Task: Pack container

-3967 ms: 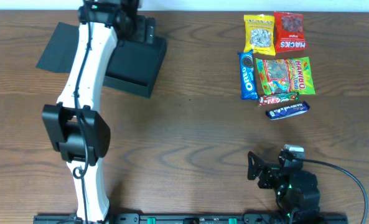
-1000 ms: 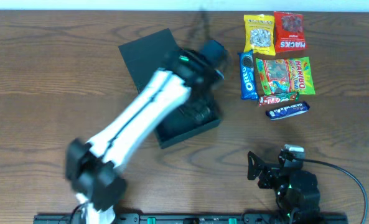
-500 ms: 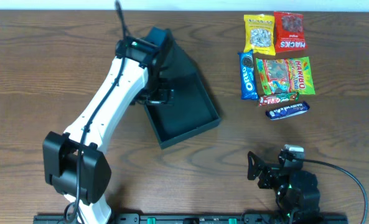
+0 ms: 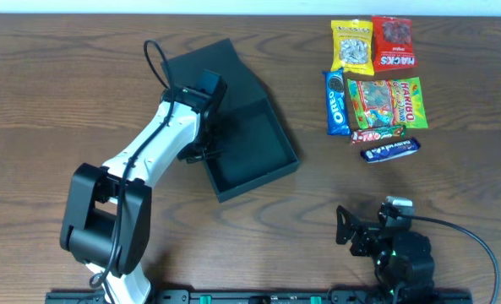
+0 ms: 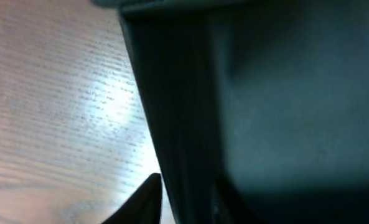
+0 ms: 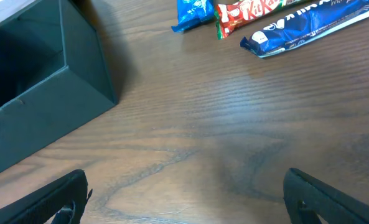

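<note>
The container is a matte black box lying open mid-table, its flap lid folded back at the far side. My left gripper straddles its left wall. In the left wrist view that wall fills the space between the jaws of the gripper, with one dark finger outside on the wood and almost touching it. My right gripper rests open near the front edge; in its wrist view the right gripper has only bare wood between its fingers.
Snacks lie at the back right: a yellow packet, a red Hacks bag, an Oreo pack, a Haribo bag, a KitKat and a blue bar. The container's corner shows left in the right wrist view.
The container has been dragged from the far left to mid-table with its lid open. My left arm swung back to the box's left wall and its jaws closed there. Right arm unmoved.
</note>
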`<action>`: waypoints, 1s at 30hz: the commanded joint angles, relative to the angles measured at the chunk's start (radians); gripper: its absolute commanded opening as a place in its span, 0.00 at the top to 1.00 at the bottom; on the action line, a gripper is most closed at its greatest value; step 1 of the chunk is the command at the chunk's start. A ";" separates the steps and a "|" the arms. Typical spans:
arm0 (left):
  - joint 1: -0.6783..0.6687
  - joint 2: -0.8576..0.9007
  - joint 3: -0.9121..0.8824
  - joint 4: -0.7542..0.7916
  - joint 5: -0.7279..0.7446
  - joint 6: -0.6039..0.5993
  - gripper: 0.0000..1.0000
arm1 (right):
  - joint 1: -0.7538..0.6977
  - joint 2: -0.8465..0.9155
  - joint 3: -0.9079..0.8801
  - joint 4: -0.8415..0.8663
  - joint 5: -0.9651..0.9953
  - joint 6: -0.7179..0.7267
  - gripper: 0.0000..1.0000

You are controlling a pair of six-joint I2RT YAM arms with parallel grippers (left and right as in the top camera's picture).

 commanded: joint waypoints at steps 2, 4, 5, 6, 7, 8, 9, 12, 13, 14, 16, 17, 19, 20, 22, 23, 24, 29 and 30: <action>0.002 0.003 -0.031 0.037 -0.071 -0.002 0.92 | -0.011 -0.005 -0.008 0.000 0.011 0.012 0.01; 0.002 0.003 -0.039 0.063 -0.071 0.026 0.94 | -0.011 -0.005 -0.008 0.000 0.011 0.012 0.01; 0.001 0.003 -0.042 0.077 -0.072 0.048 0.94 | -0.011 -0.005 -0.008 0.000 0.011 0.012 0.01; 0.000 0.003 -0.042 0.092 -0.074 0.074 0.94 | -0.011 -0.005 -0.008 -0.001 0.011 0.012 0.01; -0.001 0.003 -0.042 0.107 -0.075 0.109 0.94 | -0.011 -0.005 -0.008 0.000 0.011 0.012 0.01; -0.002 0.003 -0.042 0.129 -0.075 0.163 0.94 | -0.011 -0.005 -0.008 -0.001 0.011 0.012 0.01; -0.002 0.003 -0.042 0.145 -0.076 0.206 0.94 | -0.011 -0.005 -0.008 0.000 0.011 0.012 0.01; -0.001 0.003 -0.042 0.159 -0.108 0.225 0.94 | -0.011 -0.005 -0.008 0.000 0.011 0.012 0.01; -0.001 0.003 -0.042 0.162 -0.116 0.226 0.94 | -0.011 -0.005 -0.008 0.000 0.011 0.012 0.01; -0.001 0.003 -0.042 0.167 -0.121 0.229 0.94 | -0.011 -0.005 -0.008 0.000 0.011 0.012 0.01; -0.002 0.003 -0.042 0.185 -0.124 0.260 0.94 | -0.011 -0.005 -0.008 0.000 0.011 0.012 0.01; -0.002 0.003 -0.042 0.197 -0.123 0.282 0.94 | -0.011 -0.005 -0.008 -0.001 0.011 0.012 0.01; -0.001 0.003 -0.042 0.221 -0.123 0.317 0.94 | -0.011 -0.005 -0.008 -0.001 0.011 0.012 0.01; -0.001 0.003 -0.042 0.232 -0.124 0.334 0.94 | -0.011 -0.005 -0.008 0.000 0.011 0.012 0.01; -0.002 0.003 -0.042 0.251 -0.123 0.359 0.94 | -0.011 -0.005 -0.008 0.000 0.011 0.012 0.01; -0.002 0.003 -0.042 0.257 -0.123 0.369 0.94 | -0.011 -0.005 -0.008 -0.001 0.011 0.012 0.01; -0.001 0.003 -0.042 0.261 -0.124 0.373 0.94 | -0.011 -0.005 -0.008 0.000 0.011 0.012 0.01; -0.001 0.003 -0.042 0.276 -0.124 0.418 0.94 | -0.011 -0.005 -0.008 0.000 0.011 0.012 0.01; -0.001 0.003 -0.042 0.277 -0.123 0.417 0.91 | -0.011 -0.005 -0.008 0.000 0.011 0.012 0.01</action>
